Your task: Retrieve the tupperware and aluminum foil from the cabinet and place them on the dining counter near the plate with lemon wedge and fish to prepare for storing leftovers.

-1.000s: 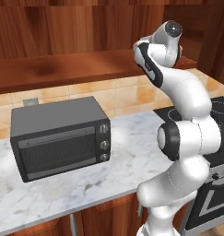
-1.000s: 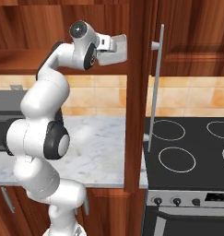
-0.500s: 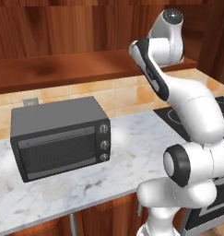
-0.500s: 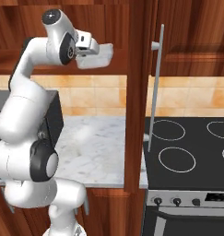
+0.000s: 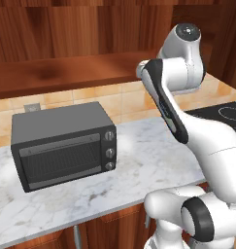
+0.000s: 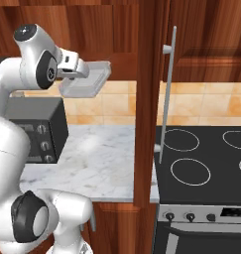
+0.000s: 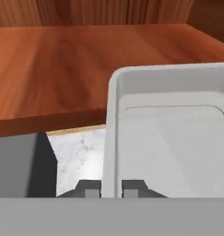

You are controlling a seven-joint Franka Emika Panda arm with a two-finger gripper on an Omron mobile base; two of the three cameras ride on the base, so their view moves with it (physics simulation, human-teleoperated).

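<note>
The tupperware (image 6: 86, 78) hangs in the air, held out level in front of the reddish wood cabinet (image 6: 122, 30), above the marble surface (image 6: 99, 158) and clear of it. It is a shallow, pale grey tray with a flat rim, open side up. From the hand camera I can see its near rim (image 7: 109, 133) running straight down between the two dark fingertips (image 7: 89, 188), one on each side of the wall, so the jaws are clamped on that edge of the tupperware (image 7: 173, 138). The gripper (image 6: 72, 68) sits at the container's left end as seen from the right base camera, with the tray reaching away from it toward the tall wooden post (image 6: 147, 99).

Beyond the tray, the hand camera looks across the cabinet's plain shelf board (image 7: 62, 69), which lies just ahead and a little lower than the rim. Below the shelf edge a strip of tan tiled wall and a patch of marble (image 7: 81, 156) show.

The white arm (image 5: 177, 92) rises from the lower right of the left base camera and folds high. To its left a dark grey toaster oven (image 5: 63, 143) stands on the marble surface (image 5: 139, 165), three knobs down its right side, with a wall outlet (image 5: 31, 108) just behind it. To the right of the post lies a black cooktop (image 6: 206, 163) with ring markings, and a long metal bar handle (image 6: 167, 94) runs up beside it.
</note>
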